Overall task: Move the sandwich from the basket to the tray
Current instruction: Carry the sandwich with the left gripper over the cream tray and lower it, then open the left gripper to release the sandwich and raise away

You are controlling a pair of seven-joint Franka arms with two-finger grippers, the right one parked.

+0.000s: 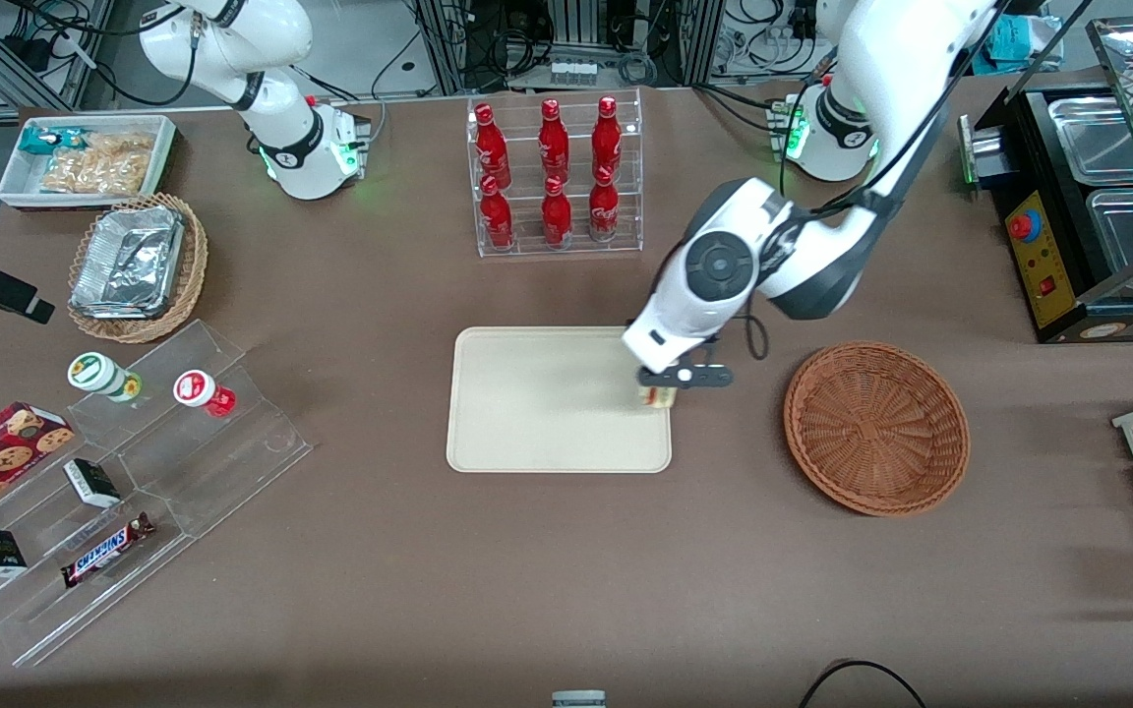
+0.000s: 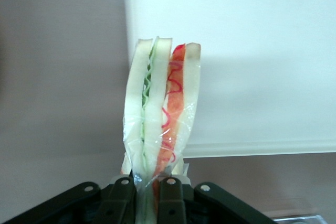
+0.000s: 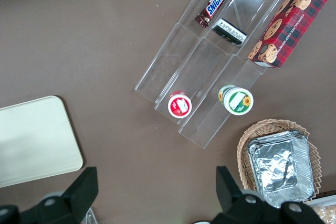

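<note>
The jaws [image 1: 658, 391] pinch the sandwich [image 2: 160, 121] above the tray [image 1: 537, 413].

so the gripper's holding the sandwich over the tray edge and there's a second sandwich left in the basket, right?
Not quite. The front view shows the basket empty, with no second sandwich. The rest holds: the gripper is shut on the sandwich over the tray edge nearest the basket.
</note>
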